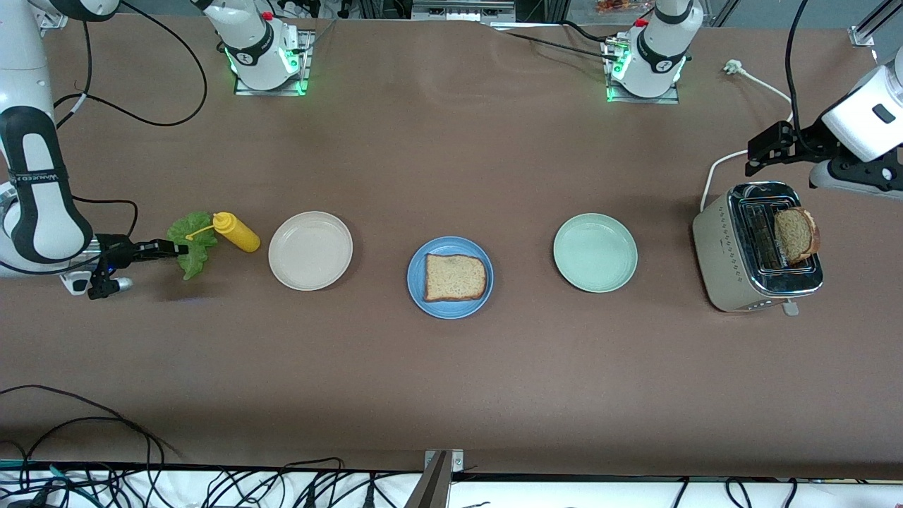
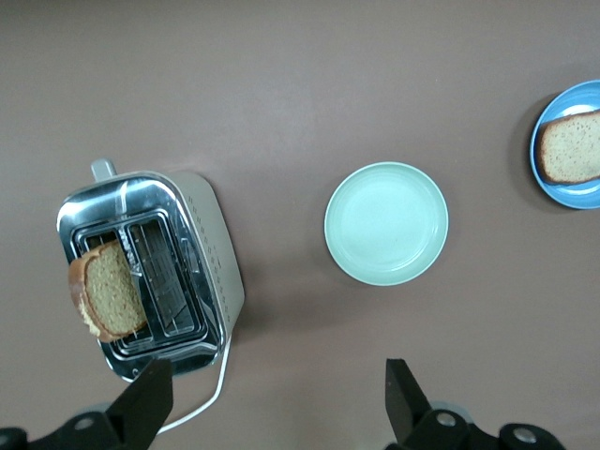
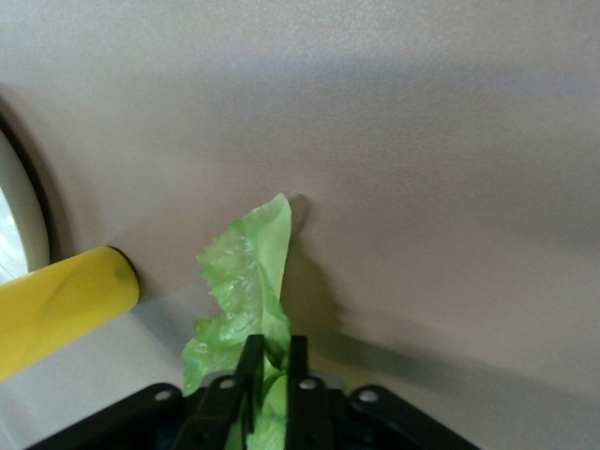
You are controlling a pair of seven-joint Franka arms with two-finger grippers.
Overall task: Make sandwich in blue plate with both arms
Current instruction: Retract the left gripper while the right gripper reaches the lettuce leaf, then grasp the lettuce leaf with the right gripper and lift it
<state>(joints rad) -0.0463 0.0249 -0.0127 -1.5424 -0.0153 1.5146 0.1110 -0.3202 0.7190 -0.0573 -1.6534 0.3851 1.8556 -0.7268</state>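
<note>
Blue plate [image 1: 416, 293] mid-table; right claw [image 3: 270, 375] pinches lettuce [image 3: 246, 272] edge beside bottle [image 3: 61, 305]

Robotics lab, set up as a mock kitchen. Two white arm bases [image 1: 264, 53] bolted along one edge of a brown table [image 1: 451, 367], green status lights glowing. Loose black cables [image 1: 211, 487] heaped past the table's near edge. Toaster [image 1: 755, 247], plates and yellow squeeze bottle [image 1: 238, 232] laid out as props.
</note>
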